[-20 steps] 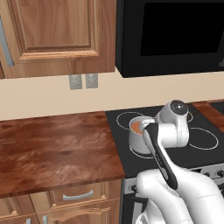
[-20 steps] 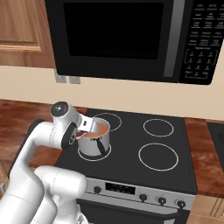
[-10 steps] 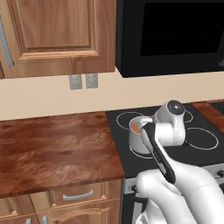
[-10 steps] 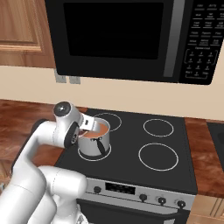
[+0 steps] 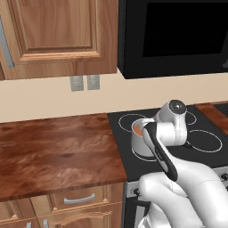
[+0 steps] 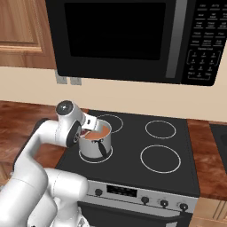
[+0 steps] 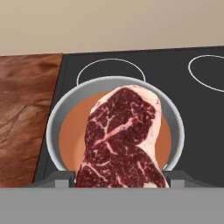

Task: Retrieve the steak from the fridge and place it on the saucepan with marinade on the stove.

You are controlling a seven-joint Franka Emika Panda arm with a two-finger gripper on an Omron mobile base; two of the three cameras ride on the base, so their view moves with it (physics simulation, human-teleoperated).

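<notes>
The steak (image 7: 122, 140), a raw red slab with pale marbling, hangs tilted just above the saucepan (image 7: 54, 118), and my gripper (image 7: 120, 179) is shut on its near end. Orange-brown marinade (image 7: 72, 131) fills the steel pot below it. In the right base view my gripper (image 6: 88, 126) sits at the left rim of the saucepan (image 6: 94, 148), on the front-left burner of the stove (image 6: 128, 142). The left base view shows the saucepan (image 5: 137, 144) partly behind my wrist. The fridge is out of view.
A black microwave (image 6: 124, 40) hangs over the stove. The wooden counter (image 5: 58, 151) lies to the left of the cooktop, with a wooden cabinet (image 5: 58, 35) above it. Other burner rings (image 6: 160, 158) are bare. The wall (image 7: 109, 26) stands close behind.
The hand with the steak has crept slightly toward the saucepan. The grip looks the same.
</notes>
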